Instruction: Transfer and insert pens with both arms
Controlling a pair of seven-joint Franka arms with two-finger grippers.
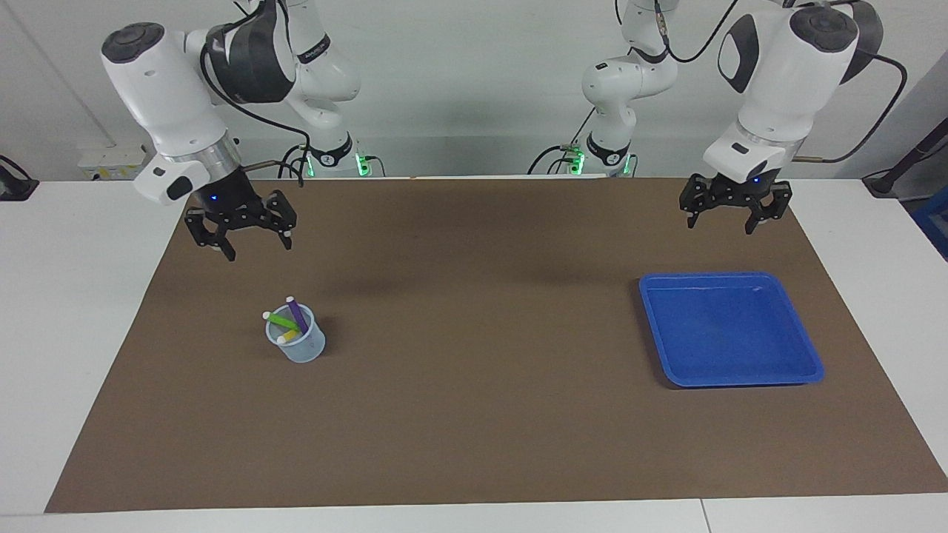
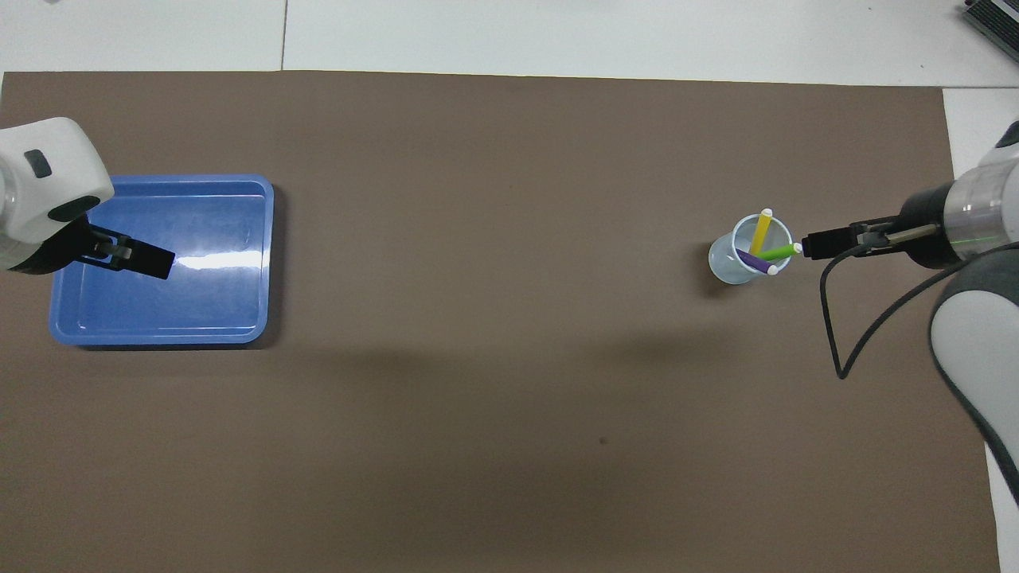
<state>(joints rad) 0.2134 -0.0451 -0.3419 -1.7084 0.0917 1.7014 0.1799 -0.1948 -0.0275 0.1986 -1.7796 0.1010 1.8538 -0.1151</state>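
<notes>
A small clear cup (image 1: 300,348) (image 2: 726,267) stands on the brown mat toward the right arm's end of the table. The three pens lean in it with their whitish caps up: yellow (image 1: 290,337) (image 2: 762,231), green (image 1: 281,320) (image 2: 776,255) and purple (image 1: 298,314) (image 2: 752,260). My right gripper (image 1: 257,246) (image 2: 820,243) hangs open in the air just beside the cup and holds nothing. At the left arm's end, my left gripper (image 1: 722,222) (image 2: 147,261) hovers open over the edge of the blue tray, holding nothing.
A shallow blue tray (image 1: 729,333) (image 2: 159,318) lies on the mat toward the left arm's end. The brown mat (image 1: 474,311) covers most of the white table. A loop of black cable (image 2: 836,342) hangs from the right arm.
</notes>
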